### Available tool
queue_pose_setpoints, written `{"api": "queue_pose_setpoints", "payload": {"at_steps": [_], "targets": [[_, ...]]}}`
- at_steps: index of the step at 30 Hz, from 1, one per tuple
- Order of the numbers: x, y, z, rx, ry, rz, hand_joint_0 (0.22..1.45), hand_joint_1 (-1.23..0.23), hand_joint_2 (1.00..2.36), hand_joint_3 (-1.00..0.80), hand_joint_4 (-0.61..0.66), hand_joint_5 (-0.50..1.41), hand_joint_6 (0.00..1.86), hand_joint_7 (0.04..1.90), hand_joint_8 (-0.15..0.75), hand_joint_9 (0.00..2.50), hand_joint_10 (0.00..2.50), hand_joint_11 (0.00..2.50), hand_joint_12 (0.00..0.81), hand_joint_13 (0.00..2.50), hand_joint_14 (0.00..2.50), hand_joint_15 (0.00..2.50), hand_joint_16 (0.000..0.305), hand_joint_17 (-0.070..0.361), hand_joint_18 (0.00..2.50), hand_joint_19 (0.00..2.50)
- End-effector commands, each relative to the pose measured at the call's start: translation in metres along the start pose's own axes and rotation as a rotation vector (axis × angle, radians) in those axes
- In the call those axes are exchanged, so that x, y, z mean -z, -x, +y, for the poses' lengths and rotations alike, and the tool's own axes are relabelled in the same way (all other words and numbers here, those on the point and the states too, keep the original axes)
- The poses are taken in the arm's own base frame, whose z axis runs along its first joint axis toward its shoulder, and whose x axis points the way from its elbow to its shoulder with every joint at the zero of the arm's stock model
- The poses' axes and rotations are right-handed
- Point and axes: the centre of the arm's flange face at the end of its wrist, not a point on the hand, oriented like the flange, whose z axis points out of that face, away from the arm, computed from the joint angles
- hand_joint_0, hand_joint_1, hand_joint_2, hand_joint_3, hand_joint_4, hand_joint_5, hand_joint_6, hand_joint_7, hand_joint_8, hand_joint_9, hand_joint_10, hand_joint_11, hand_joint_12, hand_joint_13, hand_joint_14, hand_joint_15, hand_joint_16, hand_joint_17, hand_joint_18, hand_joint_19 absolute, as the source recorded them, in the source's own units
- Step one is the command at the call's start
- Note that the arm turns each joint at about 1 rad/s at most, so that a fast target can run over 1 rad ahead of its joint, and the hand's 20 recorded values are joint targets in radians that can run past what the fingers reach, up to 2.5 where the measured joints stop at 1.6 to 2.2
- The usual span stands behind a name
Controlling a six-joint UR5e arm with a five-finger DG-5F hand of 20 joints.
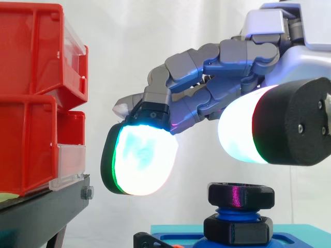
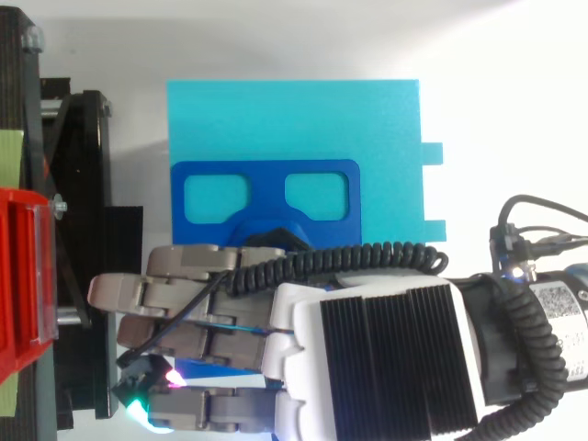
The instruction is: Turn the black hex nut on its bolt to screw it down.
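Black and six-sided, the hex nut (image 1: 241, 195) sits directly under the hand (image 1: 235, 54), high on a blue threaded bolt (image 1: 239, 212). Its upper face is level and a faint magenta glint lies on its near flank. The hand holds nothing. Its fingers reach out loosely bent, with a wide gap between the glowing fingertip pad (image 1: 142, 160) beyond the nut and the pad on the wrist side. Both pads hang above the nut, clear of it.

Lower on the bolt, just under the thread, is what seems to be a second black nut (image 1: 238, 230), resting on a blue fixture (image 2: 266, 175).

The side view gives the heights: pads over the nut, nut over the thread, and air between hand and nut. The top view gives the layout instead. There the back of the hand (image 2: 367, 340) lies over the bolt's spot, the fixture shows two rectangular windows beside the fingers, and it rests on a cyan plate (image 2: 294, 119) with two small tabs on its wrist-side edge.

Past the fingertips stands the black stand (image 1: 46, 206), carrying red bins (image 1: 31, 51). A white curtain (image 1: 155, 31) hangs behind everything.
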Motion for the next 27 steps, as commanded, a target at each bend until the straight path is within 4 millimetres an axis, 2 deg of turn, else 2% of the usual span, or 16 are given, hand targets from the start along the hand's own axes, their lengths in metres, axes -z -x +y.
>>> {"api": "queue_pose_setpoints", "payload": {"at_steps": [1,14,27], "targets": [[0.001,0.002,-0.008,0.022,0.011,0.000,0.55,-0.38,1.00,-0.50,0.16,-0.11,0.50,0.99,0.263,0.51,0.00,0.00,0.346,0.14,0.00,0.00,0.050,0.112,0.15,0.24],[0.006,0.005,-0.031,0.089,0.035,0.012,0.55,-0.37,1.00,-0.50,0.06,-0.06,0.50,1.18,0.261,0.62,0.00,0.00,0.340,0.18,0.00,0.00,0.049,0.110,0.19,0.25],[0.008,0.006,-0.036,0.093,0.057,0.024,0.55,-0.36,1.00,-0.50,0.04,-0.03,0.50,1.22,0.253,0.70,0.00,0.00,0.333,0.22,0.00,0.00,0.047,0.106,0.24,0.26]]}}
